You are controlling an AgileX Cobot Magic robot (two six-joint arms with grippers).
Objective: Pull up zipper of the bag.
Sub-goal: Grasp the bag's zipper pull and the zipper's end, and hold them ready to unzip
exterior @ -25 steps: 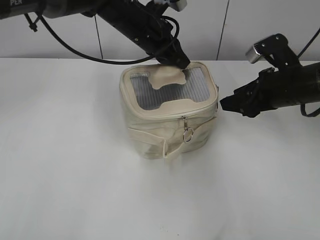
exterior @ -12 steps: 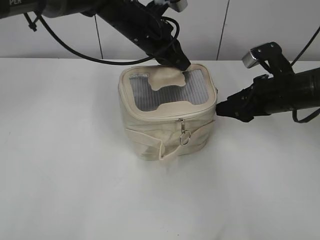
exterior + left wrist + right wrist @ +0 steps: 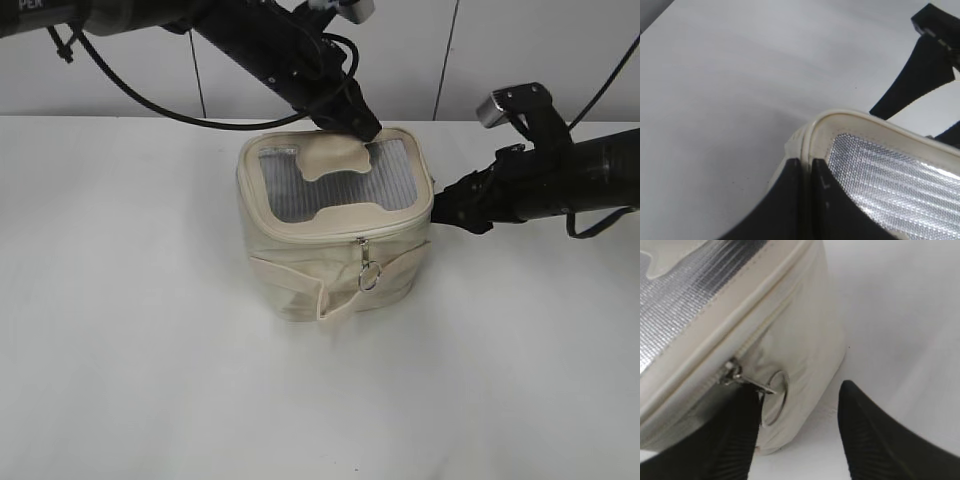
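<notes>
Two black arms work around a cream bag that stands upright near the middle of a white table. On top of the bag is a silvery mesh panel framed by a cream rim. From the far left of the bag, the left gripper reaches down to its far top edge; in the left wrist view its two fingers are pressed together on the cream rim at that edge, pinching it. On the front side of the bag, just under the top rim, hangs the zipper pull with a metal ring below it. The right gripper is at the right side of the bag, close to its upper right corner; whether it touches the fabric I cannot tell. In the right wrist view its fingers stand apart, with the second zipper pull and its ring just at the inner side of the left finger and not clamped.
</notes>
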